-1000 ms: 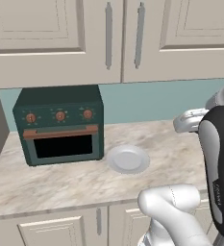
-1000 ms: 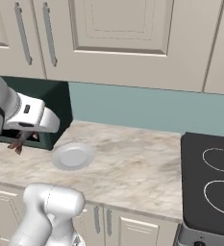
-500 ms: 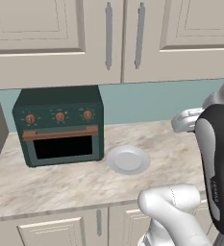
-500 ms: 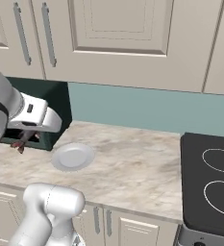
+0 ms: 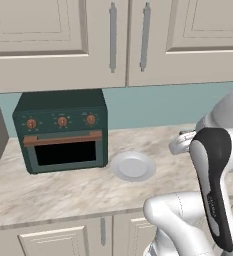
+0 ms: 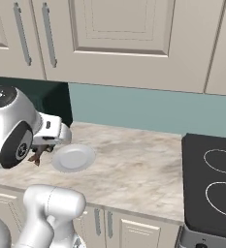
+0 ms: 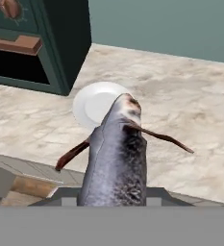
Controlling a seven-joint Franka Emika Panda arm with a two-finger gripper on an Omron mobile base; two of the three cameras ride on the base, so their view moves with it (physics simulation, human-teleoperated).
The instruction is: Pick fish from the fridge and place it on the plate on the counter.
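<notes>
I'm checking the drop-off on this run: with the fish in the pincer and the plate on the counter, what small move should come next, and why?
Probably carry the fish forward over the plate before lowering. In the hand view the pincer is shut on the fish, which hangs short of the plate, near the counter edge. The plate is bare, beside the green toaster oven, so the way looks open.

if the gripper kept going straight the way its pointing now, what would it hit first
Probably the plate: the gripper, shut on the fish, points down at it, with open air between. Depth is uncertain, so it could land on the counter beside it.
</notes>
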